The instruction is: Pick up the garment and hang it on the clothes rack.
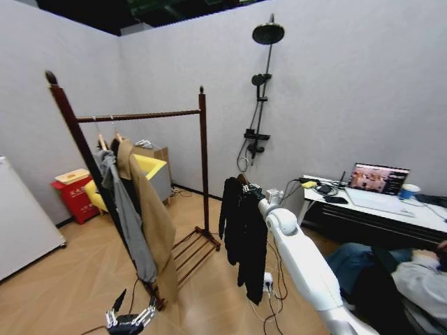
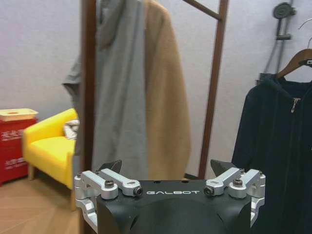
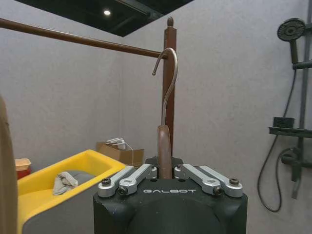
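— Below the clothes rack [image 1: 202, 150] rail, our right gripper [image 3: 165, 171] clamps the wooden hanger [image 3: 164, 151]; the black jacket [image 1: 244, 234] dangles vertically.
— Our rail lies up-left of its hook [image 3: 167, 73]. Our left gripper [image 2: 168, 175], spread wide, idles low.

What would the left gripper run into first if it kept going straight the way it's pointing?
Probably the tan coat and grey garment hanging on the clothes rack, which lie dead ahead of the open left gripper. Depth is unclear, so the near post may come first.

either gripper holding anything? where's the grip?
Right gripper holds the black jacket by its wooden hanger's neck. Left gripper is open, empty.
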Robot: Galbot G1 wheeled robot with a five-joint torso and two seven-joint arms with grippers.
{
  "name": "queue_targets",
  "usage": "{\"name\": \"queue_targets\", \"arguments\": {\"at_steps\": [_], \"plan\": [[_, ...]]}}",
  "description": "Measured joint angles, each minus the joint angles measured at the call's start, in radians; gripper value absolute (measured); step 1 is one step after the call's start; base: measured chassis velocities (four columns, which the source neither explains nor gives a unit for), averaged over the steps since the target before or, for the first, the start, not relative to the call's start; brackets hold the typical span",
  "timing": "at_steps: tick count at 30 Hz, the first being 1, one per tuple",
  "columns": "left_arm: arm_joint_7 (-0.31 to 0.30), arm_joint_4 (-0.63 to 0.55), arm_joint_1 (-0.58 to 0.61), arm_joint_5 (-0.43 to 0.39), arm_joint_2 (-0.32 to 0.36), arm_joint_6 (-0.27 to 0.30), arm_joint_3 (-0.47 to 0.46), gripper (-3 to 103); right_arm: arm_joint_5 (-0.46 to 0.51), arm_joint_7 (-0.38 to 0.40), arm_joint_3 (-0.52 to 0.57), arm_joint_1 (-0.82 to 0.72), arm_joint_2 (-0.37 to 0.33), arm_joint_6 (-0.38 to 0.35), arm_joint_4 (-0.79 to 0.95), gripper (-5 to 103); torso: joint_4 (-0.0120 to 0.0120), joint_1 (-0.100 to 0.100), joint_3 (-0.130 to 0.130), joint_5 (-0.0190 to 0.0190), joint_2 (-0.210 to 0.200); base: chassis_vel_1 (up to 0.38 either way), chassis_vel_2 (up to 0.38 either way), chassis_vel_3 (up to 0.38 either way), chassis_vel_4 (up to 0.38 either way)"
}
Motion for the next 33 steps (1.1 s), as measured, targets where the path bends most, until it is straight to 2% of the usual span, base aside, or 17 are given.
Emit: {"name": "queue_targets", "arguments": {"at_steps": [17,33], "plan": [[0.000,0.000,0.000,0.000,0.000,0.000,0.000,100,0.012,-0.025,0.056,-0.033,-0.036,0.023,0.011,9,0.0004,0.000,0.000,0.0000,0.000,0.099,0.123,0.123,0.106],[0.000,0.000,0.000,0.000,0.000,0.000,0.000,100,-0.023,-0.052,0.029,-0.040,-0.020,0.042,0.029,9,0.0000,0.000,0.000,0.0000,0.000,-0.105,0.105,0.115,-0.112]]}}
